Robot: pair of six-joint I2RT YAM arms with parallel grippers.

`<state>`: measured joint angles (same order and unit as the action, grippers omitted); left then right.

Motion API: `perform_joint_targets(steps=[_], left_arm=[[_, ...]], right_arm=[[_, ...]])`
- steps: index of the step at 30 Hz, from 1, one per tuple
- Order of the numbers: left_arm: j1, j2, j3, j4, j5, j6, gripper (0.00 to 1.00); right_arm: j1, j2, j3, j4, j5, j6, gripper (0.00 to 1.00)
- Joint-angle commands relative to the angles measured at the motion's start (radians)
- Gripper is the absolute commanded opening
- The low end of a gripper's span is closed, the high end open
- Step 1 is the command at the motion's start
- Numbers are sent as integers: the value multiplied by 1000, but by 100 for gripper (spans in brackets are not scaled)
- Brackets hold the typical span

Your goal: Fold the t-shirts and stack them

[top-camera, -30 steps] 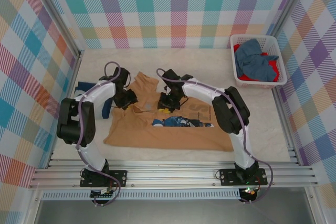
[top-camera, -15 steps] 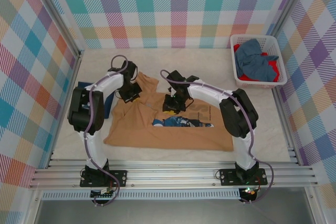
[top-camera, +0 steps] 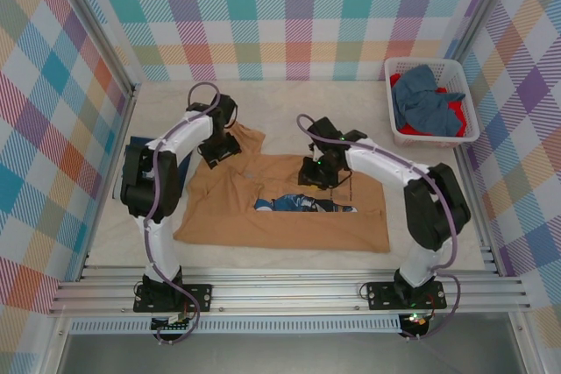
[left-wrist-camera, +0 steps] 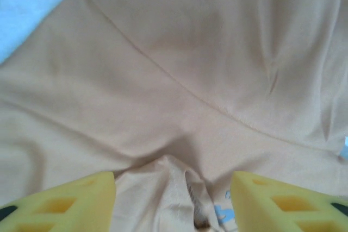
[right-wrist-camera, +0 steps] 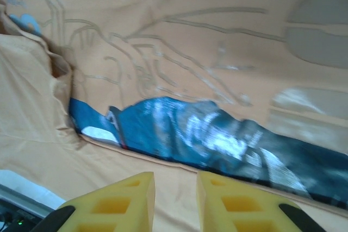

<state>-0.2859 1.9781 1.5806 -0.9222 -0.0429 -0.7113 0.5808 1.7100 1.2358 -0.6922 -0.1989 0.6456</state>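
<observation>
The tan t-shirt (top-camera: 280,221) lies spread on the middle of the table (top-camera: 390,217). It is soft matte knit with shallow creases and a stitched seam. A fold across it bares a narrow strip of shiny blue-and-white print (top-camera: 305,204).

At the shirt's far-left corner, where a sleeve juts out, the left arm (top-camera: 175,142) bends sharply at the elbow, its wrist turned down. The left jaws are released: the yellow foam pads (left-wrist-camera: 81,196) stand well apart on either side of a small puckered ridge of cloth.

The right arm (top-camera: 377,159) arcs in over the shirt's far edge. The right jaws' pads (right-wrist-camera: 117,202) sit nearly together above the cloth, near the print; I cannot tell whether they pinch any.

Left of the tan shirt a navy shirt (top-camera: 143,143) lies partly under the left arm. Well to the right, a white lattice basket (top-camera: 434,139) holds a crumpled blue shirt (top-camera: 425,98) and a red shirt (top-camera: 451,111).
</observation>
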Motion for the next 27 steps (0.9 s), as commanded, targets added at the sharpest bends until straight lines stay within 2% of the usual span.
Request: perform_joint_targets(steps=[1,5,7,10,13,15,18,25,27], left_arm=[[-47,-101,-28,-54,58,32,51],[-118,-149,-146,-48,188,62,35],[-133,-203,-216,-68,155,42,33],[-100,-318,-332,-92,94,-11,31],[-11,-383,-432,-84,127,-49,30],[24,-380,-476,-62,158,-57,30],[37,-360,-496,-46,158,-75,29],[57,-325,-534,-7,98,-93,27],[57,-325,-540,-1,94,-89,27]], right_arm=[[-62,-118,-101,-17,51,-1,25],[-192,-259,-251,-35,39,50,24],[-260,-320,-304,-74,36,76,24],[-349,-382,-357,-139,19,92,24],[-401,-410,-382,-222,45,109,25],[-437,-412,-406,-248,44,133,25],[-474,-412,-456,-197,-8,159,25],[-510,-305,-488,-63,-10,183,18],[-520,-275,-464,-34,0,175,21]])
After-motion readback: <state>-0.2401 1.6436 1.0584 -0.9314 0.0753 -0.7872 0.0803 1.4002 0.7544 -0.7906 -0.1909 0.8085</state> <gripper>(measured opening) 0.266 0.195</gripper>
